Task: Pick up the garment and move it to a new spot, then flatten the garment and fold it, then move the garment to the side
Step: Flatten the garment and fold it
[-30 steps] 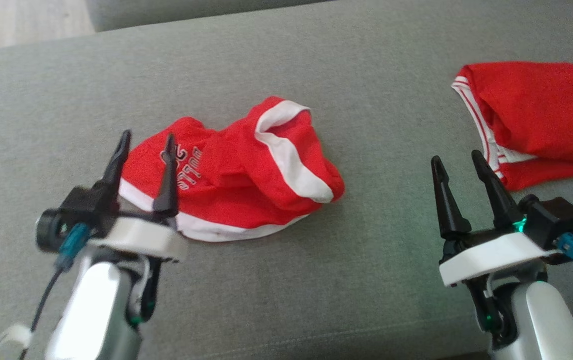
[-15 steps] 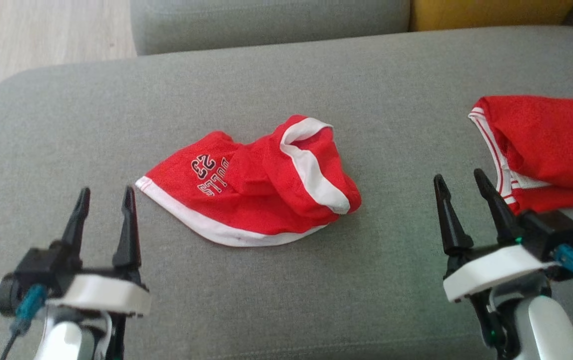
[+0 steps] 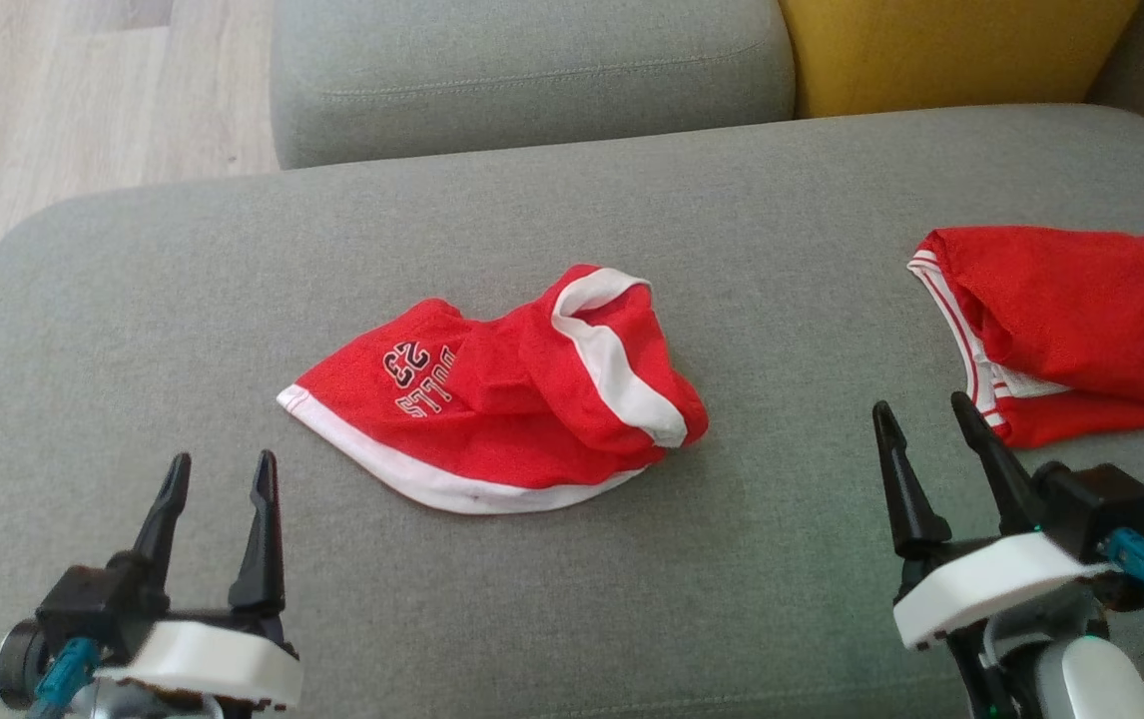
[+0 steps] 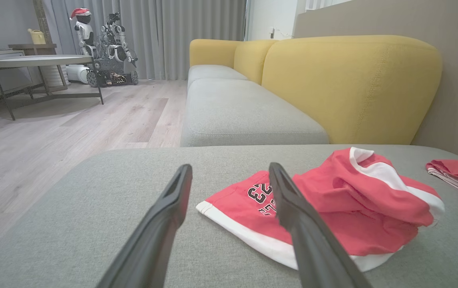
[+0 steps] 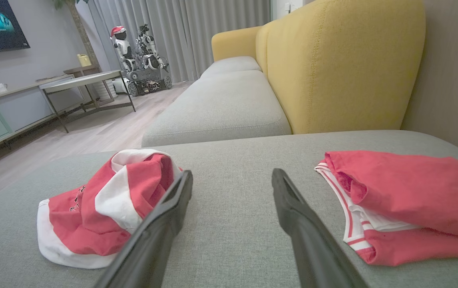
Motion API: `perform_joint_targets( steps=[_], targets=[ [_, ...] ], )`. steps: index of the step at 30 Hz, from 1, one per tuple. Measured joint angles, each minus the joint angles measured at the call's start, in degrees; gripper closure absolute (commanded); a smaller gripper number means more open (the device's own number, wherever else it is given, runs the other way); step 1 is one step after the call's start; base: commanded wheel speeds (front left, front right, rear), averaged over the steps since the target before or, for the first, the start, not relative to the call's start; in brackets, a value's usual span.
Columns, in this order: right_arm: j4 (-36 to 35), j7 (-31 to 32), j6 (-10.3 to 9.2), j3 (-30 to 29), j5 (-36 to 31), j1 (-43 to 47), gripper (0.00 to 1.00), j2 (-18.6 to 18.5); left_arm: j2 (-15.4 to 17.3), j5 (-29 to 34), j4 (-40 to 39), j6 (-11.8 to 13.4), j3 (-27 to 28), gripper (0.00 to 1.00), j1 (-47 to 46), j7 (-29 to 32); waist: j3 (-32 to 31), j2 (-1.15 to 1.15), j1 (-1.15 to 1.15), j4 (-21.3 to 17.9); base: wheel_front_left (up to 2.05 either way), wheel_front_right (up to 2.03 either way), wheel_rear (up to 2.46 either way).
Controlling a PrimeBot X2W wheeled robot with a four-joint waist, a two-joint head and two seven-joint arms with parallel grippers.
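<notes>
Across the grey cushion, the left gripper has backed off the red garment to the front-left edge, jaws spread and empty. The relocation looks done, so flattening comes next. The garment lies crumpled mid-cushion, its long axis running left to right, hemmed corner pointing left, bunched white band at the right. The right gripper, likewise spread and empty, hovers front-right.

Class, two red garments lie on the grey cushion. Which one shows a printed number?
The crumpled garment in the middle, with broad white trim; it reads 23. The right-hand garment has thin white stripes, no print.
</notes>
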Motion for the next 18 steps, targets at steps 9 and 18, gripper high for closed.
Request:
perform_joint_targets(
  steps=[9,18],
  targets=[
    [-1.19,0.15,0.00,0.10,-0.07,0.94,0.00,0.01,0.25,-0.32,-0.79,0.49,-0.25,0.00,0.47,0.57,-0.34,0.00,0.00,0.24,0.00,0.00,0.00],
    [-1.41,0.60,0.00,0.18,-0.05,0.93,0.00,0.01,0.33,-0.33,-0.79,0.52,-0.45,0.00,0.40,0.57,-0.24,0.00,0.00,0.47,0.00,0.00,0.00]
  ],
)
